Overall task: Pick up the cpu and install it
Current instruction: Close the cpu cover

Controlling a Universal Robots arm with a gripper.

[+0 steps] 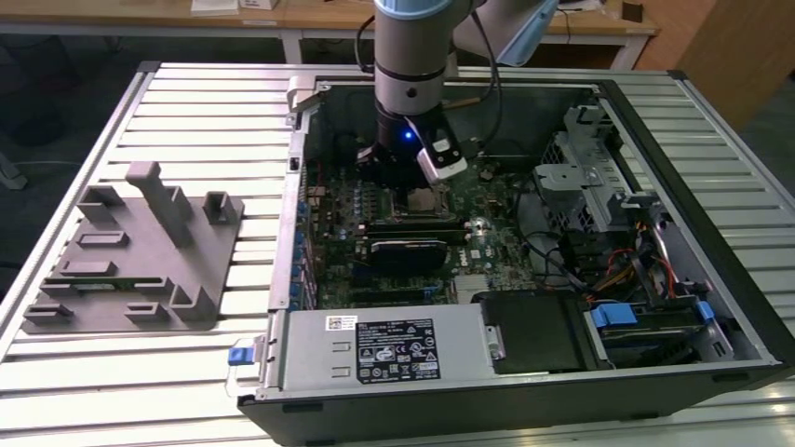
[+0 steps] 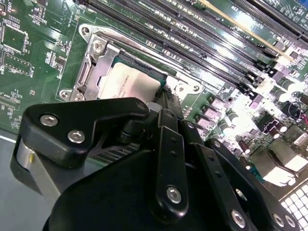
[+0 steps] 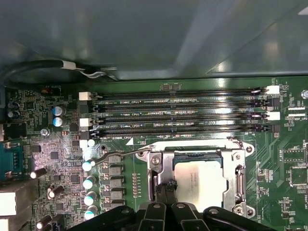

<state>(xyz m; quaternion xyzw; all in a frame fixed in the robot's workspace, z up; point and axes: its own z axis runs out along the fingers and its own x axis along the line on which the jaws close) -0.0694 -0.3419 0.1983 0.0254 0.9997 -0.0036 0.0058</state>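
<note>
The cpu, a flat square chip with a silvery-white top, lies flat inside the metal-framed socket on the green motherboard. It also shows in the second wrist view as the cpu in the socket frame. My gripper reaches down into the open computer case, its black fingers close together right at one edge of the chip. Nothing shows between them. In the exterior view the gripper hangs over the socket area in the middle of the board.
A thin socket lever sticks out beside the frame. Memory slots run along one side of the socket, and capacitors stand close by. The case holds a power supply and drive bays. A grey fixture block lies on the table at the exterior view's left.
</note>
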